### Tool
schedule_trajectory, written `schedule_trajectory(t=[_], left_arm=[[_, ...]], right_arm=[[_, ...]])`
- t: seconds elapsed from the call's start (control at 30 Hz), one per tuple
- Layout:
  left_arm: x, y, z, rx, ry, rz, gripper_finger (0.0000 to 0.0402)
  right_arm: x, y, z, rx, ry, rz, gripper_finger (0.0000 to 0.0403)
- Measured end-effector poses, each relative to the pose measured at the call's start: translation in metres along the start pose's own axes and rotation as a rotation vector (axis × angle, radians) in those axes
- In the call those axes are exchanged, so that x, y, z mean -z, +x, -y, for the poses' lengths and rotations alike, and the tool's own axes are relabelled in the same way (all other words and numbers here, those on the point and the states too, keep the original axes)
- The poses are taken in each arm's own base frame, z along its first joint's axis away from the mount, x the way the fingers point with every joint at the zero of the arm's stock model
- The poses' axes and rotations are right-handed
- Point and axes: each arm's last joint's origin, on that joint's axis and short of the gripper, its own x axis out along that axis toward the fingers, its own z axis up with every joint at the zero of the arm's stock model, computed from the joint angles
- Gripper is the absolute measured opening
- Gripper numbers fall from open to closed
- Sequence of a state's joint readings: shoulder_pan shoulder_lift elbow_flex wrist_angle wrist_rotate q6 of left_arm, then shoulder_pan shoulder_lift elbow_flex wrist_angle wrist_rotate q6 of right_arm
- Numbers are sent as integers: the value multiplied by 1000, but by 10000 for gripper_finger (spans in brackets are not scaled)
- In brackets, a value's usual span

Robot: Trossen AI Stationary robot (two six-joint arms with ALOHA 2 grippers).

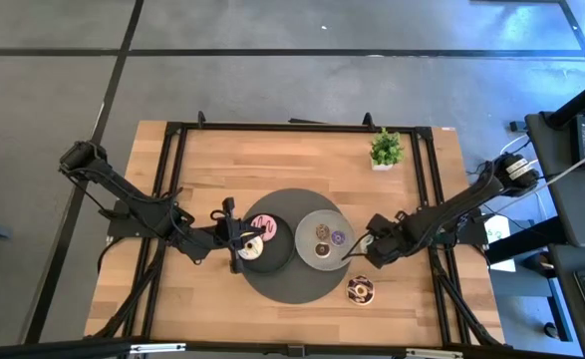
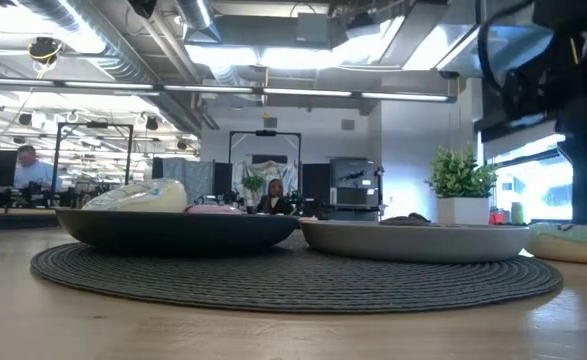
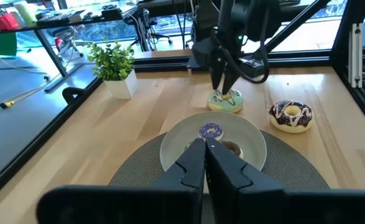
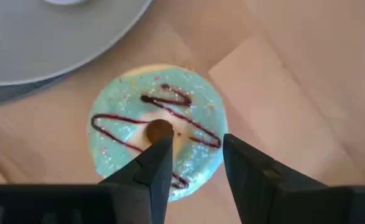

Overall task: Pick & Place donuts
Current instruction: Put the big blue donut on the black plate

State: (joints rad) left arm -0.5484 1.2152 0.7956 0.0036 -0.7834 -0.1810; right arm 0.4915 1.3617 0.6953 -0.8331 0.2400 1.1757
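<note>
A green-white donut with dark drizzle [image 4: 157, 130] lies on the wood just off the grey plate [image 1: 307, 227]; it also shows in the left wrist view [image 3: 226, 101]. My right gripper [image 4: 196, 146] is open right above it, pointing down, one finger over the hole and one at the outer rim. The grey plate holds a purple donut [image 3: 211, 131] and brown ones [image 3: 232, 148]. The dark plate [image 1: 272, 261] holds a pink donut [image 1: 267, 223] and a cream one [image 1: 250, 249]. A chocolate donut [image 1: 361, 290] lies on the table. My left gripper [image 3: 205, 151] is shut and empty at the dark plate's left side. My right gripper straddles one side of the green-white donut's ring [image 4: 198, 124] from above. One finger [image 4: 157, 155] is at the centre hole and the other [image 4: 241, 162] is outside the rim. I cannot tell whether the fingers touch it. The donut lies flat on the table.
Both plates sit on a round dark woven mat [image 1: 292, 284] at the table's middle. A small green potted plant [image 1: 386, 150] stands at the far right. Black frame rails [image 1: 172, 160] run along the table's left, right and far edges.
</note>
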Motion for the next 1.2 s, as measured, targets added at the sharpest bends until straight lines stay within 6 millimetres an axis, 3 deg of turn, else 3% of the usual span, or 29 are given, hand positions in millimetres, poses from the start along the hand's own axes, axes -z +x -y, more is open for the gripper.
schedule_trajectory(t=[0.33,0.6,0.67,0.9,1.07,1.2], left_arm=[[0,0,0,0,0,0,8],[0,0,0,0,-10,0,10],[0,0,0,0,-32,0,12],[-6,3,-3,-6,-104,39,14],[-8,20,9,164,88,100,19],[-9,42,21,159,139,144,43]], right_arm=[[5,13,4,-24,13,6,129],[5,14,5,-14,-39,2,19],[4,11,6,6,-61,0,13],[-16,-29,-7,81,-110,127,24],[-41,-65,-36,-63,-233,366,12],[-58,-83,-58,-124,-369,580,18]])
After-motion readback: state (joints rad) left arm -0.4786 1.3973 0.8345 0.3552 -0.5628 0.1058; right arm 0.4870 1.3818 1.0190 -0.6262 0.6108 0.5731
